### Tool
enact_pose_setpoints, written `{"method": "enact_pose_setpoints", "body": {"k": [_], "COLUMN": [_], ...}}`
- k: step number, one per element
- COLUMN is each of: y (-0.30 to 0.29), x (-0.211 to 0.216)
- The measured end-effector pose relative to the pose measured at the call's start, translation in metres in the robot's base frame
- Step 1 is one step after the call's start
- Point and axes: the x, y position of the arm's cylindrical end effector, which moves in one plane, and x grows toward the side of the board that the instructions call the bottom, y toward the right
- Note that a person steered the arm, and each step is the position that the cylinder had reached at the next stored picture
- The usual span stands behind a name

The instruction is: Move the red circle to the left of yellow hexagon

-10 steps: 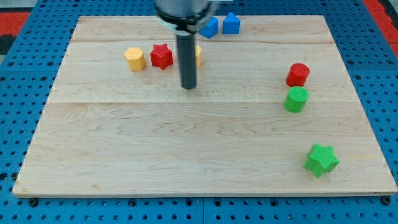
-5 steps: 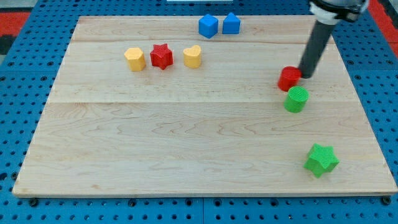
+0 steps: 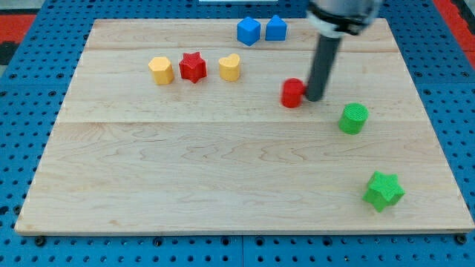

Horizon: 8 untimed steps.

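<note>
The red circle (image 3: pixel 292 93) lies on the wooden board, right of centre in the upper half. My tip (image 3: pixel 315 98) touches its right side. The yellow hexagon (image 3: pixel 160 70) sits at the upper left of the board, far to the left of the red circle. A red star (image 3: pixel 193 67) and a yellow heart-shaped block (image 3: pixel 230 67) stand in a row between the hexagon and the red circle.
Two blue blocks (image 3: pixel 249 31) (image 3: pixel 276 28) sit at the board's top edge. A green circle (image 3: pixel 353 119) lies right of my tip and a green star (image 3: pixel 384 190) is at the lower right. The board (image 3: pixel 223 163) rests on a blue pegboard.
My tip went from the board's upper middle to the red circle's right side, then pushed it leftward, away from the green circle.
</note>
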Motion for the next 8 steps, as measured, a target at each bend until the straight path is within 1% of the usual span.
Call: {"method": "enact_pose_setpoints", "body": {"k": [1, 2, 3, 4, 5, 6, 7, 8], "y": [-0.084, -0.08, -0.145, -0.195, -0.157, -0.198, -0.233, -0.28], "x": [-0.013, -0.017, -0.013, -0.01, 0.037, 0.035, -0.01, -0.022]}}
